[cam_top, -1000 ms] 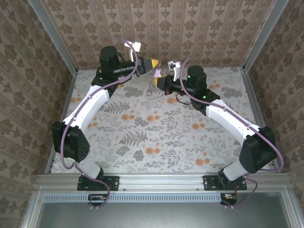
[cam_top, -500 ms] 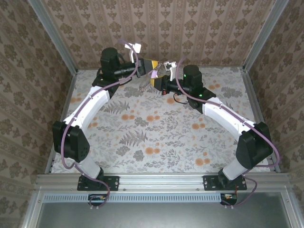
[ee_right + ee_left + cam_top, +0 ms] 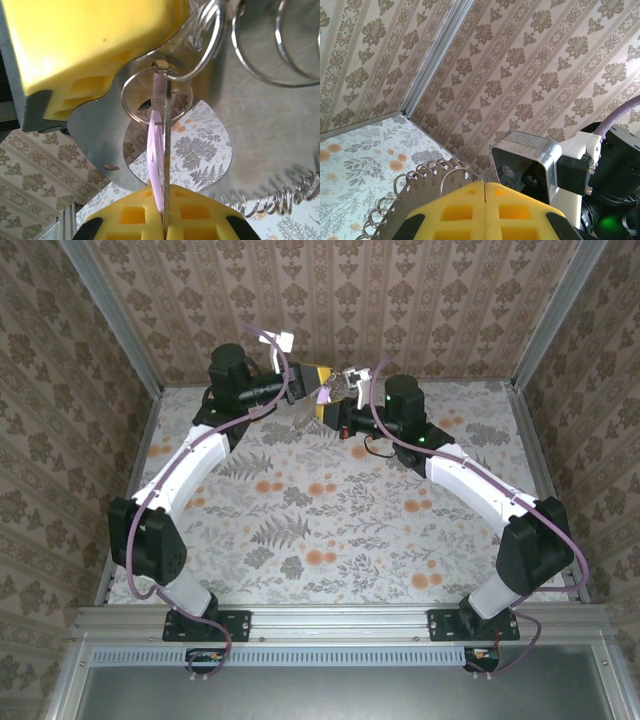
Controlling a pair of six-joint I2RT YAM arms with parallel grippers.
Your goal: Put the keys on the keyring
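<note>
No text, label, brand, number or sign can be read on anything here.

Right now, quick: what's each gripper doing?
Left gripper: shut, pinching a thin silver wire ring.
Right gripper: shut on the small pale lilac flat key.

Table [image 3: 330, 530] with a floral-print surface

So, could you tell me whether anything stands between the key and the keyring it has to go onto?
Nothing visible does. The key, pinched edge-on in the right gripper, reaches up to the small keyring, which is attached to the metal plate held by the left gripper.
</note>
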